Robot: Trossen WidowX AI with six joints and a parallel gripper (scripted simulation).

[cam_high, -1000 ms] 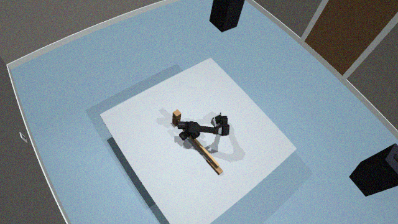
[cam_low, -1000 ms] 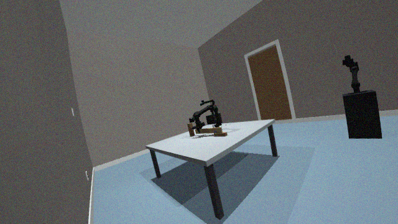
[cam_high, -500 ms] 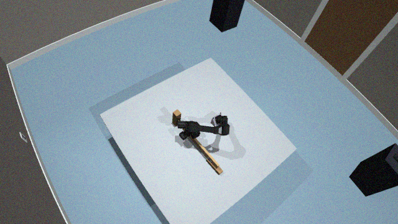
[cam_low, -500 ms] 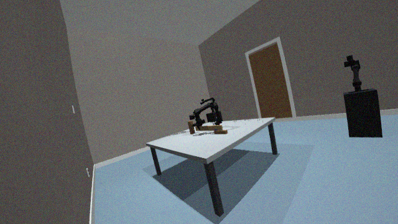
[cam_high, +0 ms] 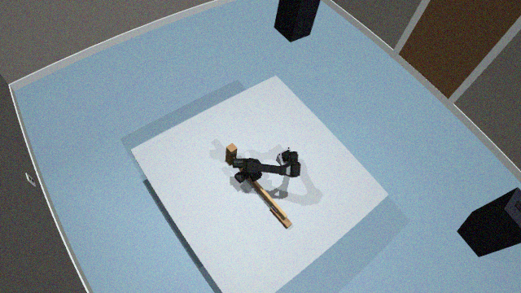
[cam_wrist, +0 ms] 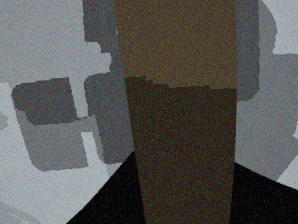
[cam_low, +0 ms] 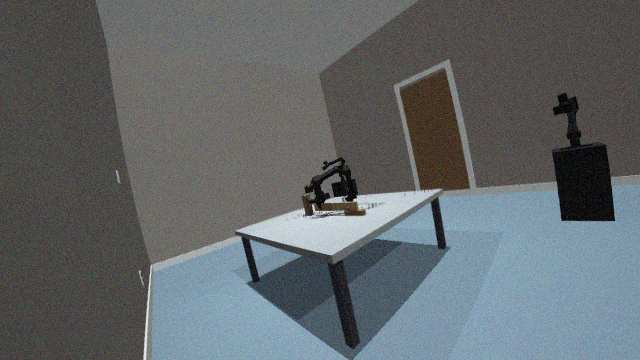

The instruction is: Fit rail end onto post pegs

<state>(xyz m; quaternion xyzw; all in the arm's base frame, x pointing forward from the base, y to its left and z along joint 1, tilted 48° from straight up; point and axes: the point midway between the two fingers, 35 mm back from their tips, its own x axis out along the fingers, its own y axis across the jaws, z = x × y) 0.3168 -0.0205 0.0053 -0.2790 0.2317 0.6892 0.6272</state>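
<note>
tan-brown rail (cam_high: 269, 197) (cam_low: 336, 206) (cam_wrist: 177, 50), white tabletop (cam_high: 195, 142) (cam_low: 300, 232), blue speckled floor (cam_high: 102, 110) (cam_low: 200, 310), black arm (cam_high: 270, 168) (cam_low: 327, 174)

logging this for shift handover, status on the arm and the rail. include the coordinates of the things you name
gripper (cam_low: 319, 206) shut on rail (cam_high: 269, 198) (cam_low: 334, 206) (cam_wrist: 180, 45), near the post (cam_high: 231, 154) (cam_low: 307, 206); far end at footboard block (cam_high: 289, 225) (cam_low: 356, 212); pegs and holes hidden, seating can't be told

rail (cam_high: 269, 198) (cam_low: 340, 205) (cam_wrist: 177, 55): wood look, plain tan-brown, smooth flat face, matt. post (cam_high: 231, 154) (cam_low: 307, 205): same woody look, matt. arm (cam_high: 270, 168) (cam_low: 327, 173): dark, mostly matt; plastic or metal, can't tell. tabletop (cam_high: 277, 110) (cam_low: 320, 235): pale, flat, matt; material unclear.
</note>
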